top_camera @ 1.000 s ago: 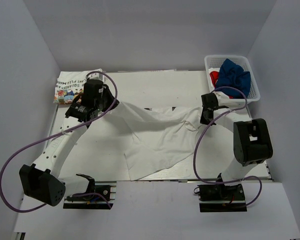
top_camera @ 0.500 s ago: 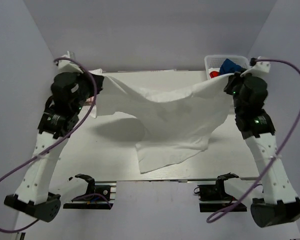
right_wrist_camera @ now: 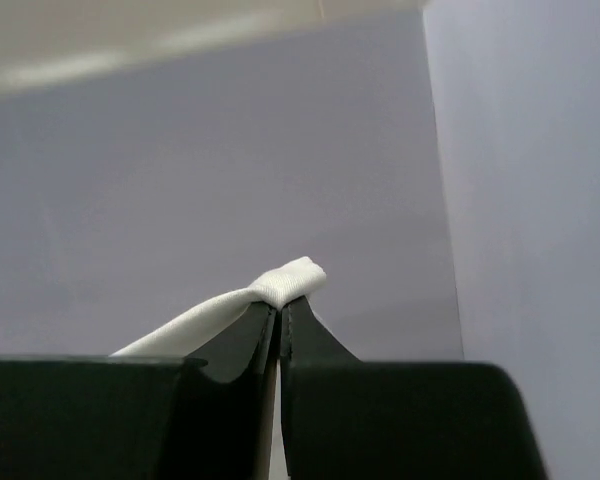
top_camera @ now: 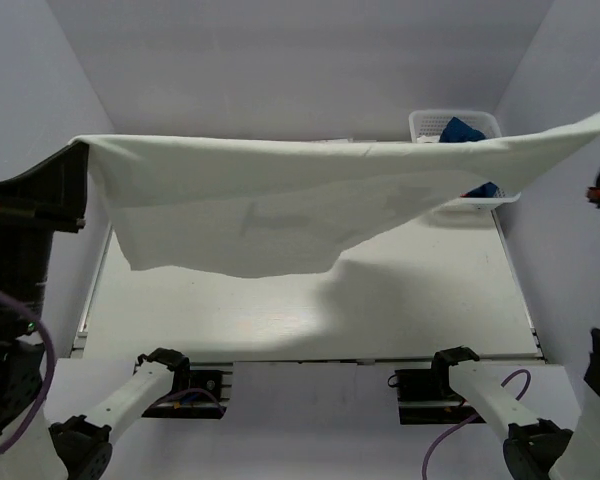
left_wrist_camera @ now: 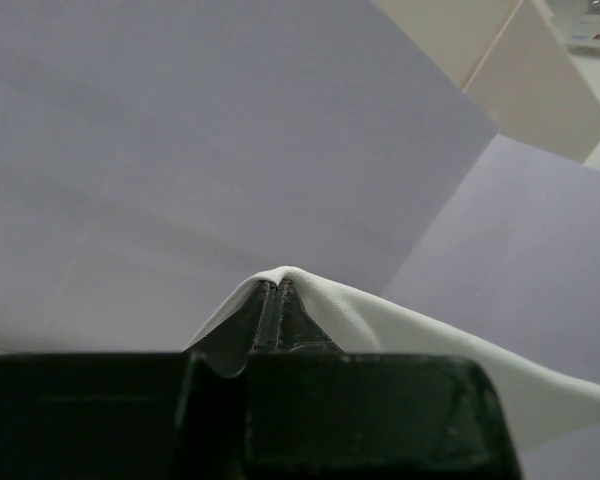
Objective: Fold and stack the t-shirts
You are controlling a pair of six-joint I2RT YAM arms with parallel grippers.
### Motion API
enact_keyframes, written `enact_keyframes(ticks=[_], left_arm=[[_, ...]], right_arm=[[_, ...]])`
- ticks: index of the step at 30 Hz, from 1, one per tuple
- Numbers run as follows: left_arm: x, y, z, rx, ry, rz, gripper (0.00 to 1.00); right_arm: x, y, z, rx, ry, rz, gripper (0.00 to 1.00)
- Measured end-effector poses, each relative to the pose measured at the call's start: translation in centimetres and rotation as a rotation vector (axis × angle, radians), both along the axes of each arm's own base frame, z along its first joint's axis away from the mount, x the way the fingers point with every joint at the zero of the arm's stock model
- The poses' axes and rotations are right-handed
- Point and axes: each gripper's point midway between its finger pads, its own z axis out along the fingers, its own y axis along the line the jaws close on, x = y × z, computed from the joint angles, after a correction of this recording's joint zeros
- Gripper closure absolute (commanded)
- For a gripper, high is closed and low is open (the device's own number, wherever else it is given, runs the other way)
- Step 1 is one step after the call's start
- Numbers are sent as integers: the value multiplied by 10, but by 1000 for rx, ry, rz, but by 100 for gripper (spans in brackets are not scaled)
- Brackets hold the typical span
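Note:
The plain white t-shirt point(top_camera: 270, 200) hangs stretched wide and high above the table point(top_camera: 430, 290), with its lower edge hanging free. My left gripper point(top_camera: 78, 150) is shut on its left top corner. In the left wrist view the jaws point(left_wrist_camera: 277, 286) pinch a white fold point(left_wrist_camera: 400, 340). My right gripper point(right_wrist_camera: 280, 303) is shut on the other corner point(right_wrist_camera: 292, 279), at the right edge of the top view. A navy blue t-shirt point(top_camera: 461, 130) lies in the basket. The printed tees are hidden behind the cloth.
The white lattice basket point(top_camera: 420, 122) stands at the back right, partly covered by the raised shirt. The booth walls are close on both sides. Both arm bases point(top_camera: 170, 375) sit at the near edge.
Both arms have risen and spread further apart. The white t-shirt has left the table and now hangs taut between them, covering the back of the table.

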Motion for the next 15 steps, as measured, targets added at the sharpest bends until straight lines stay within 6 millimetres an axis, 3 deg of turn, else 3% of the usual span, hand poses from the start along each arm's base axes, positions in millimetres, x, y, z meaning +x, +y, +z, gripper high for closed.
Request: enact_keyframes(ticks=[3, 5, 8, 10, 12, 15], left_arm=[[-19, 4, 8, -7, -35, -11, 100], [-25, 5, 8, -5, -41, -19, 100], [-24, 2, 5, -4, -31, -32, 100], [-16, -1, -1, -4, -7, -34, 100], [1, -5, -11, -7, 38, -31, 100], [50, -14, -39, -8, 154, 7, 100]], right_arm=[[-40, -8, 33, -14, -119, -15, 100], [-56, -11, 47, -25, -175, -26, 100], [-55, -11, 54, -39, -199, -41, 100], [-35, -8, 52, -50, -176, -50, 100], [1, -5, 43, -57, -121, -70, 100], [87, 4, -1, -68, 36, -110, 100]])
